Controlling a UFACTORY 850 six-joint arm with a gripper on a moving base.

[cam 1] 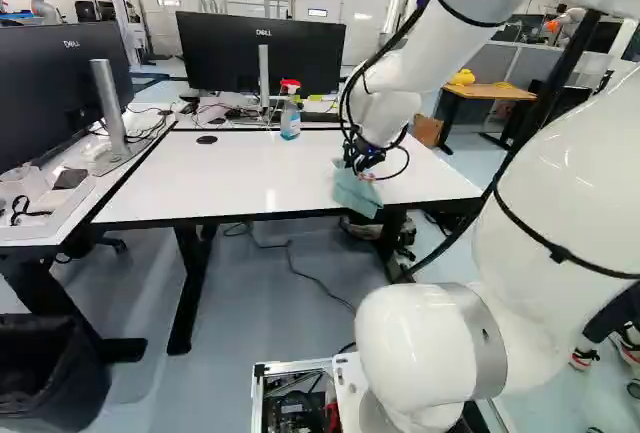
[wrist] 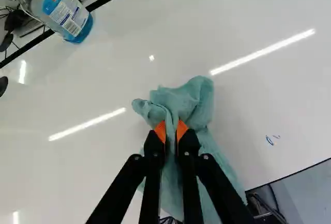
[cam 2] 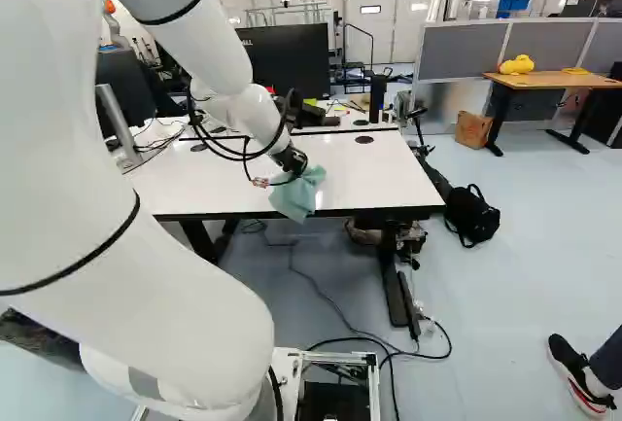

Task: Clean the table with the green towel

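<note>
The black two-finger hand with orange pads (cam 2: 291, 159) is holding the pale green cloth towel (wrist: 199, 100), pinched between both fingers. This towel is at the near edge of the white rectangular bench (cam 1: 230, 173). Near the far edge, the clear-and-blue spray bottle (cam 1: 290, 123) is standing upright. Small blue marks (wrist: 272, 139) are near the towel.

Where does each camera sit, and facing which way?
Left base view: behind and left of the jointed white arm, facing ahead and slightly down at the white rectangular table; arm at right.
Right base view: behind, right, same direction; arm at left.
Wrist view: on the wrist, looking along the black two-fingered claw at the green cloth towel.
All three share table and towel.
</note>
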